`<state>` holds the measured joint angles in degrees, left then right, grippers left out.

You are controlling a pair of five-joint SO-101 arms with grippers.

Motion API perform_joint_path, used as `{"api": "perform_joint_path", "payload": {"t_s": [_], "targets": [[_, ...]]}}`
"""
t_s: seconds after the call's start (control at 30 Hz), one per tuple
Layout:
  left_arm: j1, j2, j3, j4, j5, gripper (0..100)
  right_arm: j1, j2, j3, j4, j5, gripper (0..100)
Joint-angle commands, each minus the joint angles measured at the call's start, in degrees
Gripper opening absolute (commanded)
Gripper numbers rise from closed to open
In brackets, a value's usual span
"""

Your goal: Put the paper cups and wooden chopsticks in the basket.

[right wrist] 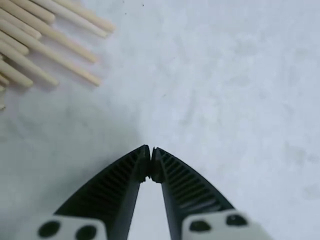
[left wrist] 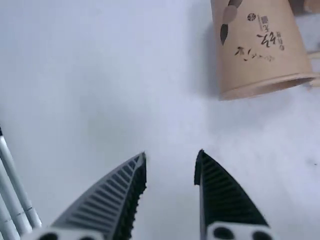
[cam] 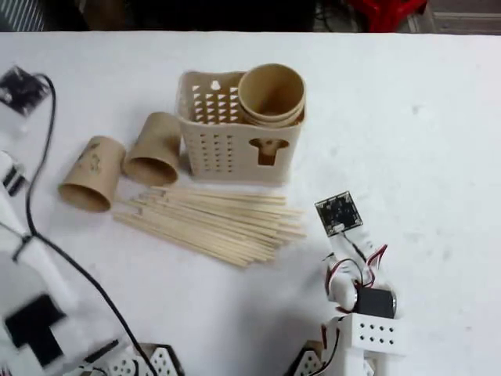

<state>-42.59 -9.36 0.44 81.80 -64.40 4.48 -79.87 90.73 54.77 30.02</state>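
Table (cam: 438, 117): white, and it carried every one of the task's things.
Basket (cam: 227, 145): a perforated cream basket stood upright toward the far side of the table, with a divider inside.
Wooden chopsticks (cam: 211, 219): a loose sheaf lay flat on the table just in front of the basket, fanned slightly at one end. None had gone into the basket. Their tips (right wrist: 45, 40) lay near the right arm.
Nested cups (cam: 272, 94): a stack of paper cups sat upright in the basket's right-hand section, mouths up.
Printed cup (cam: 92, 174): it lay on its side on the table, well left of the basket, with its mouth toward the arms.
Other loose cup (cam: 154, 149): it lay on its side too, between the printed cup and the basket, close against the basket's wall.
Left end effector (left wrist: 171, 155): its jaws stood apart and held nothing, low over bare table, with the printed cup (left wrist: 260, 45) a short way ahead.
Right end effector (right wrist: 151, 150): it was closed with tips touching and gripped nothing, over bare table beside the chopstick ends.
Progress: partly done, by my reading. The nested cups were in, while two cups and the whole sheaf of chopsticks remained outside.
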Motion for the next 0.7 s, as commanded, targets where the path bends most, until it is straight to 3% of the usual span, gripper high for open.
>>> {"api": "perform_joint_path", "payload": {"t_s": [0.0,0.23,0.67], "targets": [[2.9,-17.4,26.1,-18.2,-0.9,21,-0.5,-0.5,-0.3,-1.1,0.0,2.1],[6.6,-28.6,51.3,-41.8,-1.0,27,-0.5,-0.5,-0.2,-1.1,0.0,2.1],[10.6,-16.7,54.9,-60.7,-0.5,27,-0.5,-0.5,-0.2,-1.1,0.0,2.1]]}}
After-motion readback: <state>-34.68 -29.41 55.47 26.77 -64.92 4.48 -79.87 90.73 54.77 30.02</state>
